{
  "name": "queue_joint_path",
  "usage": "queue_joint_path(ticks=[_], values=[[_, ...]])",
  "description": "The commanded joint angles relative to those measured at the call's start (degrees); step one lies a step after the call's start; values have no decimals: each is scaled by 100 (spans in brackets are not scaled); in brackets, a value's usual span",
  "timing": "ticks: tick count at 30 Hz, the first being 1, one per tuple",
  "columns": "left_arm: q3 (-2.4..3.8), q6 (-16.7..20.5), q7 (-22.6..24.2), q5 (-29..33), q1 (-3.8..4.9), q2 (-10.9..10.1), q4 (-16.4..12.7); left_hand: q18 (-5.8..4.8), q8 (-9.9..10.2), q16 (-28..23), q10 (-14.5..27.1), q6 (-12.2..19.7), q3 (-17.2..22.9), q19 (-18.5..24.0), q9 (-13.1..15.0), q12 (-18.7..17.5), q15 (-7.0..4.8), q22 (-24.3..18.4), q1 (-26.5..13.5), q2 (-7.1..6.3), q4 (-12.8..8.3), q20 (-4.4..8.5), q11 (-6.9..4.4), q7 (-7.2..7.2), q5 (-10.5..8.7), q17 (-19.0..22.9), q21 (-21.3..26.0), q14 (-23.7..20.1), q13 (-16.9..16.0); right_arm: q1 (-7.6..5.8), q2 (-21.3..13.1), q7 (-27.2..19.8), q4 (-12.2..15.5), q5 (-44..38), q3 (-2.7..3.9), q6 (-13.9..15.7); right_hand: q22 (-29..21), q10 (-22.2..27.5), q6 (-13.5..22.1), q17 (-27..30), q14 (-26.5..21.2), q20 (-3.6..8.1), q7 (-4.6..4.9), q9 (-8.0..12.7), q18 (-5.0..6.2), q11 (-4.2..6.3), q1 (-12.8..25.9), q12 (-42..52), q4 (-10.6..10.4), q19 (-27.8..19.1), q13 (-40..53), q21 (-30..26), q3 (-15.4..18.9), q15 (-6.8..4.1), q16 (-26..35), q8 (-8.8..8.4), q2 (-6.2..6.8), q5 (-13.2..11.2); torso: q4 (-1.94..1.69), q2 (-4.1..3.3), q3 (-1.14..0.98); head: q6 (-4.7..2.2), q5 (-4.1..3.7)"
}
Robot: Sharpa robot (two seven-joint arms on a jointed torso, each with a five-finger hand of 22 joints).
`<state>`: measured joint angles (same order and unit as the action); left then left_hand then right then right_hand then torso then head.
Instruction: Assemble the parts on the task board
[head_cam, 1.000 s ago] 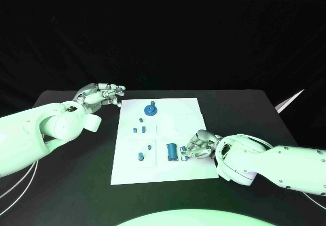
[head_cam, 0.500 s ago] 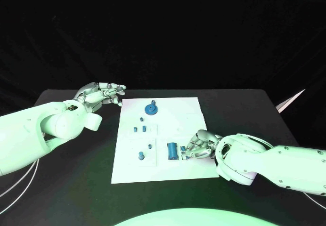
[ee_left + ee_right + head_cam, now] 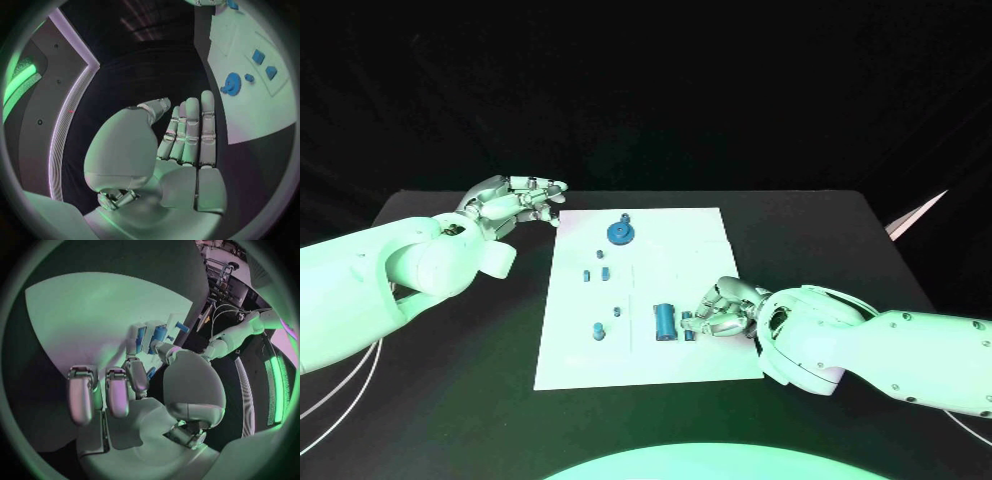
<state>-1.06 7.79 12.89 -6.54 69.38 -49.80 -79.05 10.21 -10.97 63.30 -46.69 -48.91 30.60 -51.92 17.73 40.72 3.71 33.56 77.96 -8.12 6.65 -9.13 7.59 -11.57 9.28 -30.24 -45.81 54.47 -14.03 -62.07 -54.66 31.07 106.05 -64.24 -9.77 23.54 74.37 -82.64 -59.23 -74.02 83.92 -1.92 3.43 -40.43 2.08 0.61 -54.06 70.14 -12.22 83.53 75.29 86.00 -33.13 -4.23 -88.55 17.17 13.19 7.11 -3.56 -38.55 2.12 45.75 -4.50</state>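
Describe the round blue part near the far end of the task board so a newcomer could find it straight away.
Start at the white task board in the middle of the black table. Go to its far end, next to the left robot hand resting off the board's corner. There lies the round blue part, a disc with a small knob at its far edge, much wider than the little blue pieces nearer the robot.

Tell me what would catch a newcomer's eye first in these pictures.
First, the white task board in the middle of the black table, dotted with small blue parts. Next, the right hand at the board's near right edge, fingers curled beside a blue cylinder. The left hand rests off the board's far left corner.
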Motion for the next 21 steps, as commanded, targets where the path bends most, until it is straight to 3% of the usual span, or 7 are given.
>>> queue_joint_path(ticks=[1,8,17,21], values=[[4,-10,8,5,4,2,-10,31,-42,-97,31,76,-40,-114,-49,-15,22,-70,-52,93,78,-21,24,-15,-27,57,67,46,58,6,1,-50,40,-11,1,-3,1492,-142,-177,-1453,577,62,-40,70,-155,60,137,62,-132,591,388,127,164,-57,-72,163,-10,95,1,-1,-4,11,12],[4,-5,5,5,4,-1,-8,31,-43,-98,32,75,-42,-117,-50,-14,24,-75,-64,104,97,-23,26,-16,-25,57,75,46,61,6,-62,-68,64,-40,1,-16,1493,-145,-181,-1460,578,65,-47,89,-156,66,93,66,-174,592,394,130,271,-61,-75,164,-32,106,4,0,-5,13,19],[4,7,13,5,4,2,1,31,-43,-98,32,75,-42,-117,-50,-14,24,-75,-64,104,97,-23,26,-16,-25,57,75,46,61,6,-189,-211,67,-70,1,-20,1490,-141,-168,-1457,578,70,-36,130,-154,60,-498,49,234,588,401,118,374,-60,-74,179,64,60,16,13,-8,-21,23],[4,10,56,25,3,21,23,31,-43,-98,32,75,-42,-117,-50,-14,24,-75,-64,104,97,-23,26,-16,-25,57,75,46,61,-7,-256,-670,24,147,2,296,1441,-88,-28,-1372,558,52,22,175,-118,17,-618,-64,307,547,348,-69,455,-29,-29,103,85,62,19,28,-9,-104,6]])
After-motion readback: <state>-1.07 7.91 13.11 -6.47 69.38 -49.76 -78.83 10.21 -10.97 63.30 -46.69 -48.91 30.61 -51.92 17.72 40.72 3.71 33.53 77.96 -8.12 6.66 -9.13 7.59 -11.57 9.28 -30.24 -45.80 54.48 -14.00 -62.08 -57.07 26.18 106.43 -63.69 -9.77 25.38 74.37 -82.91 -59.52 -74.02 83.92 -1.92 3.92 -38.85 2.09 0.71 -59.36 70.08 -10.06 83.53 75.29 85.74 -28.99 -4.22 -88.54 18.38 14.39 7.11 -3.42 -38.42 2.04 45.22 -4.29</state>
